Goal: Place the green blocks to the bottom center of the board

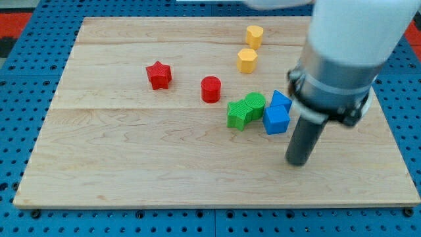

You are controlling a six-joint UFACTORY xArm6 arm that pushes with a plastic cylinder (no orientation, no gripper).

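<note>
My arm [345, 52] comes down from the view's top right, a pale, bulky housing with a dark collar, and the dark rod hangs straight down out of it, upright as far as I can tell. My tip [298, 162] rests on the wooden board [131, 171], to the view's right of and a little below the blue cube [276, 120], near it but apart from it. There are no fingers on this rig (just the bare rod), and it holds nothing.

I'll place everything else off that blue cube. A second blue block [281, 101] sits just above it, touching or nearly so. Directly to the view's left of the cube lie the two green blocks: the green rounded block [254, 103] close beside it, and the green star-like block [238, 114] pressed against that one on its far side. They sit around the board's middle, right of centre. Further left of the cube stands the red cylinder [210, 89], and beyond it the red star [158, 75]. Above and left of the cube are two yellow blocks, the nearer yellow block [247, 60] and the farther yellow block [254, 35].
</note>
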